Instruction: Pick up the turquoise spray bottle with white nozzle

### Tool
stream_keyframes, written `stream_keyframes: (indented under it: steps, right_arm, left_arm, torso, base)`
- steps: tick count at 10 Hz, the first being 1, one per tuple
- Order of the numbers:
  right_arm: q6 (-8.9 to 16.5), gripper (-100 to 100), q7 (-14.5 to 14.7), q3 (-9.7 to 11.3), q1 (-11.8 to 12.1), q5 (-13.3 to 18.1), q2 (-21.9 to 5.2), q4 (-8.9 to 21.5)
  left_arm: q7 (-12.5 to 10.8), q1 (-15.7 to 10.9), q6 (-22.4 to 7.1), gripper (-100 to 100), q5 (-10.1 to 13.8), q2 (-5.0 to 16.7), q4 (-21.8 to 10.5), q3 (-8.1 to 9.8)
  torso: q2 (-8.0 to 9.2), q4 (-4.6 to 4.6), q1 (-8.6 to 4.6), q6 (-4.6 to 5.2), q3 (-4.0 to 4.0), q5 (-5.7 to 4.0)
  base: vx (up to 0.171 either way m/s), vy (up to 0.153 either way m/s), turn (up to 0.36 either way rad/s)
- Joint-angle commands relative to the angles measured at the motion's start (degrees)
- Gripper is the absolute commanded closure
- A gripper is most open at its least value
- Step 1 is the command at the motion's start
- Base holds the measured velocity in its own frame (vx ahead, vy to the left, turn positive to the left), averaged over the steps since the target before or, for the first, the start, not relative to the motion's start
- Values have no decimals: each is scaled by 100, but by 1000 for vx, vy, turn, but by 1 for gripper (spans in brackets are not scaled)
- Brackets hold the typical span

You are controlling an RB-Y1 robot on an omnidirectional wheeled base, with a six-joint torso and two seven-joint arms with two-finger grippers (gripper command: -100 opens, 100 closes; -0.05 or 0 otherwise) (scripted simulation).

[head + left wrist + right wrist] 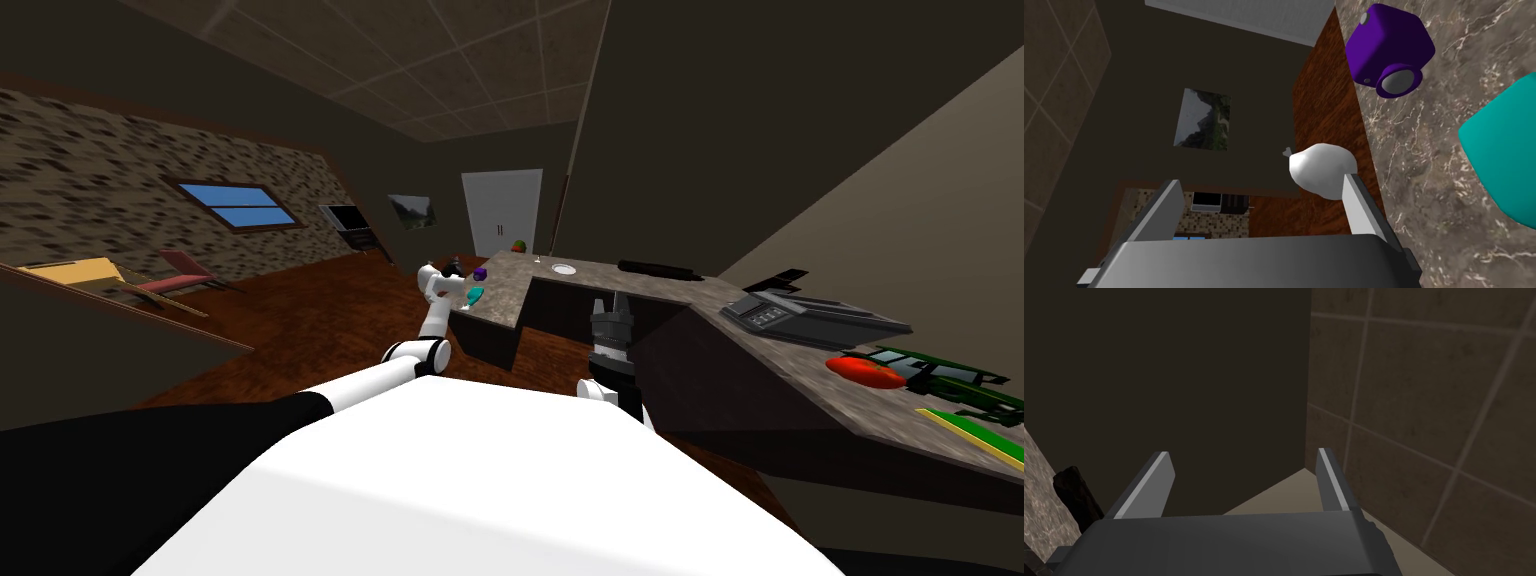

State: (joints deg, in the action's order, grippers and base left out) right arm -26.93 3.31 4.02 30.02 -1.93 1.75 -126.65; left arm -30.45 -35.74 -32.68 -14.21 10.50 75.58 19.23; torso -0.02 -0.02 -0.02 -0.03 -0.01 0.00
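Observation:
The turquoise spray bottle is at the near left end of the stone-patterned counter. In the left wrist view its turquoise body rests on the counter and a separate white object shows past the counter's edge. My left gripper is open; the white object shows just ahead of the tip of one finger, and the bottle's body lies outside the fingers. In the head view the left gripper hovers at that counter end. My right gripper points upward beside the counter, open and empty.
A purple cube-shaped object stands on the counter just beyond the bottle. Farther along the counter are a white plate, a long black item, a grey device, a red object and a green toy vehicle. Wood floor lies to the left.

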Motion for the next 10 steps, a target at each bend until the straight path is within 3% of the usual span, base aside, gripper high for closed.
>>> stream_keyframes:
  steps: [1,2,3,4,5,6,9,10]
  right_arm:
    - [0,0,0,0,0,0,0,0]
    - [0,0,0,0,0,0,0,0]
    - [0,0,0,0,0,0,0,0]
    - [0,0,0,0,0,0,0,0]
    - [0,0,0,0,0,0,0,0]
    - [0,0,0,0,0,0,0,0]
    - [0,0,0,0,0,0,0,0]
    - [0,0,0,0,0,0,0,0]
  left_arm:
    - [-281,-283,-286,-100,-87,-9,-286,87]
    - [-281,-283,-327,-100,-87,-9,-408,87]
    - [-522,-511,-552,-100,-170,-34,-572,162]
    - [-547,-516,-642,-100,-170,-34,-733,162]
    - [-794,-732,-829,-100,-248,-63,-985,234]
    - [-811,-732,-948,-100,-248,-63,-1051,234]
    - [-1302,-1113,-1469,-100,-392,-132,-1492,365]
    - [-1331,-1113,-1531,-100,-392,-132,-1661,365]
  torso:
    - [0,0,0,0,0,0]
    - [-1,0,-1,0,0,-1]
    - [-1,0,-1,0,-1,0]
    - [-2,0,-2,0,-1,-1]
    - [-3,-1,-1,0,-2,0]
    - [-3,-1,-2,-1,-2,0]
    - [-3,-1,-1,0,-2,0]
    - [-4,-1,0,-1,-2,0]
  base:
    - [4,-7,22]
    - [5,-8,12]
    - [7,-9,27]
    - [10,-7,11]
    - [11,-8,24]
    - [9,-7,13]
    - [11,-4,26]
    - [12,-3,18]
